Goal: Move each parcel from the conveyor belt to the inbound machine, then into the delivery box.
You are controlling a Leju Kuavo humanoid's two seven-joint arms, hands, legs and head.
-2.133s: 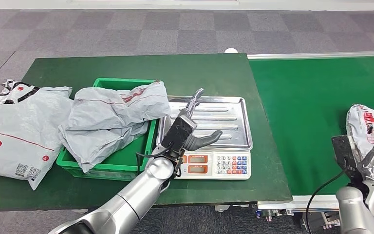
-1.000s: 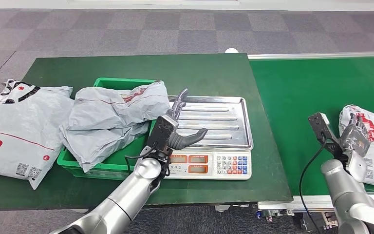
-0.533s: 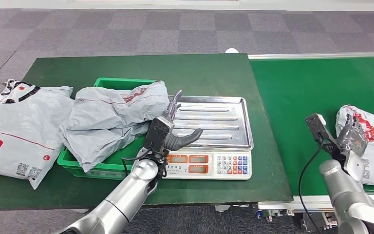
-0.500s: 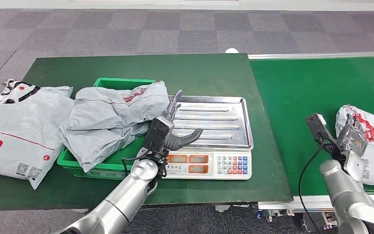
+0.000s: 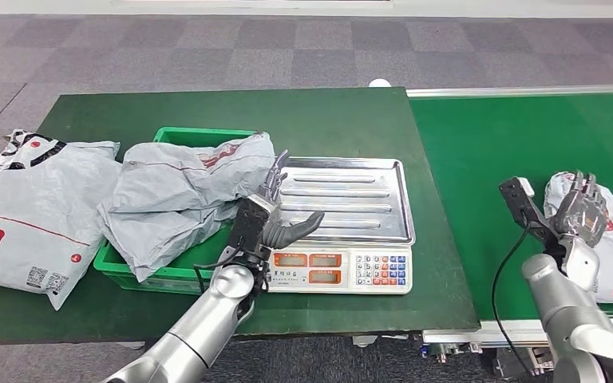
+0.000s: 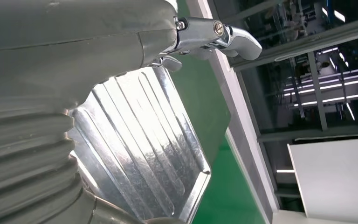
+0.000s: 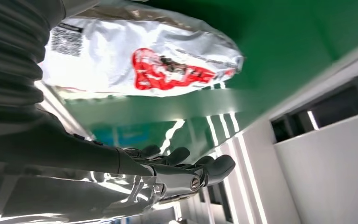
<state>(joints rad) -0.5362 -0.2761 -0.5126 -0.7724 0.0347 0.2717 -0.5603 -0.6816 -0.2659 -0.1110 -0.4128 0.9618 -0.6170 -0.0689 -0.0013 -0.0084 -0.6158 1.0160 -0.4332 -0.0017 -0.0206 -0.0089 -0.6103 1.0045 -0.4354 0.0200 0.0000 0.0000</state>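
Note:
A white parcel with red print (image 5: 611, 244) lies on the green conveyor belt (image 5: 495, 159) at the right. My right hand (image 5: 579, 214) is over the parcel's left end with its fingers spread. In the right wrist view the parcel (image 7: 140, 60) lies apart from the fingers (image 7: 186, 172), with belt between them. My left hand (image 5: 275, 211) hovers open above the left edge of the scale's steel tray (image 5: 351, 195). The left wrist view shows the ribbed tray (image 6: 140, 144) bare beneath the hand (image 6: 98, 37). A crumpled grey parcel (image 5: 183, 191) fills the green box (image 5: 177, 277).
The scale's display and keypad (image 5: 343, 267) face the table's near edge. A large grey parcel with red marks (image 5: 24, 215) lies on the green table (image 5: 311, 112) left of the box. The belt's metal rail (image 5: 463, 329) runs along the front.
My right hand rose and moved forward over the parcel, which has drifted left on the belt. My left hand drew back from above the tray toward its left edge.

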